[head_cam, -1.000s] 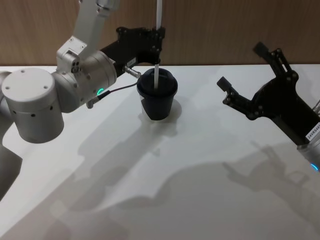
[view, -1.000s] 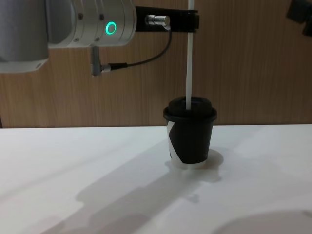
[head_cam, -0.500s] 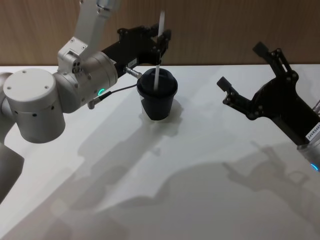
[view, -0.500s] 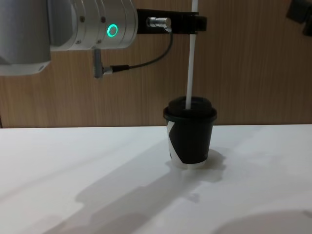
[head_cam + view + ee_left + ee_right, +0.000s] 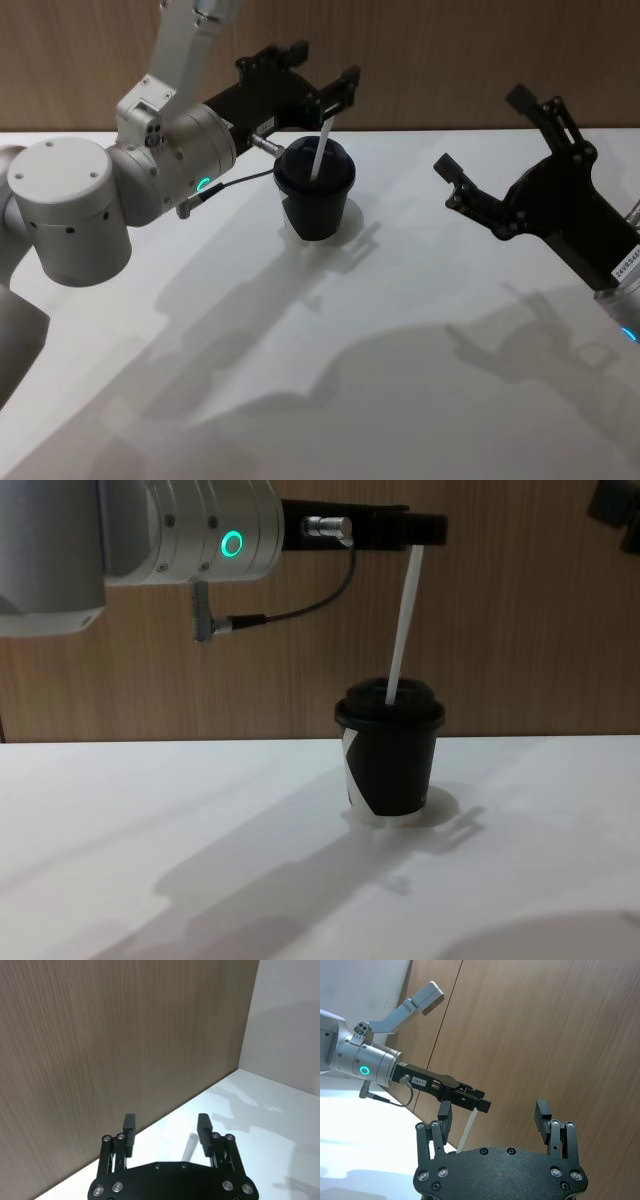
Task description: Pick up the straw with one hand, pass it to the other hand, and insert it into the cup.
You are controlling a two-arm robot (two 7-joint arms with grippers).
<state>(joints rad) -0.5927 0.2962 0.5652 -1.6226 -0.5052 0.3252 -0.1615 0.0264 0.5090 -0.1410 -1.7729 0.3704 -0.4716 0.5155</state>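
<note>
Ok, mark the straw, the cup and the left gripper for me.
straw (image 5: pixel 402 630), chest view, mid-shaft above the lid.
cup (image 5: pixel 392 765), chest view, black side wall.
left gripper (image 5: pixel 318 72), head view, between its open fingertips.

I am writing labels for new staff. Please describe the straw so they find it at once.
On the white table by the wood wall stands a black lidded cup. The straw leans out of its lid: thin, straight and white, unlike the dark curved cable nearby.

Room around cup

Left gripper (image 5: pixel 322 77) open just above cup (image 5: pixel 316 192), blocking approach from above/left; straw (image 5: pixel 320 152) leans out of lid. Right gripper (image 5: pixel 480 143) open, well apart. Table (image 5: pixel 400 330) between them bare.
</note>
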